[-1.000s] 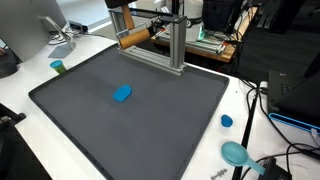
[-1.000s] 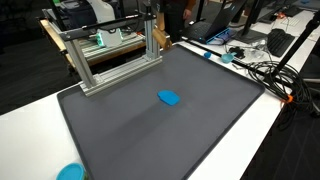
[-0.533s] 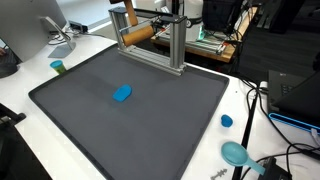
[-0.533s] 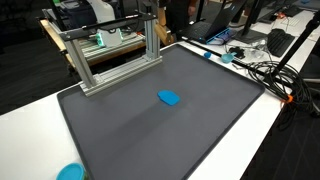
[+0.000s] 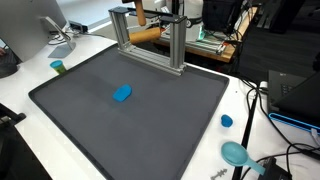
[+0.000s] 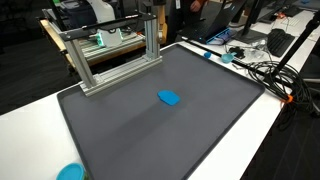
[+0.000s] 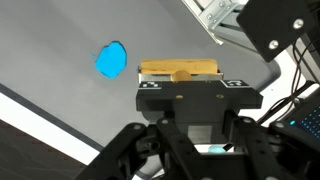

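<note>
Wooden dowel (image 7: pixel 160 69) hangs by its handle from the fingers of the gripper (image 7: pixel 190 78), its long axis crosswise to them. It is held off the grey mat (image 7: pixel 60 30), near the aluminium frame (image 5: pixel 178 50). The blue piece (image 7: pixel 111 61) lies on the mat off the dowel's left end in the wrist view.

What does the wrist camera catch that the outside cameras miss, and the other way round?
Only the wrist view shows the end effector from close up, shut on the wooden roller's handle. Only an exterior view shows these things off the grey mat: a small blue cap and a green cup. Both show the roller, the blue lump lying on the mat, and the metal frame.
</note>
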`<state>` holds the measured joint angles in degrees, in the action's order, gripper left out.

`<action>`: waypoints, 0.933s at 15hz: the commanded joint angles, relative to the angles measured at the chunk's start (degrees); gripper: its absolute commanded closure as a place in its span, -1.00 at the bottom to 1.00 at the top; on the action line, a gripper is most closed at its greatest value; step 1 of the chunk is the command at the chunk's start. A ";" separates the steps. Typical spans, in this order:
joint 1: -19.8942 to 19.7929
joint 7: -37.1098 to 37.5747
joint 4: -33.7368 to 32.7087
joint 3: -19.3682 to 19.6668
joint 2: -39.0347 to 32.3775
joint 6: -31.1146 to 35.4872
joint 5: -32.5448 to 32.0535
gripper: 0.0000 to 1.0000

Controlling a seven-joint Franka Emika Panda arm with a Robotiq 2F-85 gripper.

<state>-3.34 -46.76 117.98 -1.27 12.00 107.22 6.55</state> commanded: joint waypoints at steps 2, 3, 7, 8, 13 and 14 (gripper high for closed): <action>3.33 9.09 1.93 0.73 1.01 0.69 -1.28 0.57; 4.00 10.33 2.38 0.62 1.01 0.73 -1.39 0.07; 4.21 9.93 2.39 1.30 0.61 0.73 -1.31 0.07; 4.19 9.87 2.39 1.39 0.61 0.73 -1.31 0.07; 4.19 9.86 2.39 1.41 0.61 0.73 -1.30 0.07; 4.19 9.86 2.39 1.41 0.61 0.73 -1.30 0.07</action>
<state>-0.59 -37.17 120.46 -1.17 12.65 108.02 5.56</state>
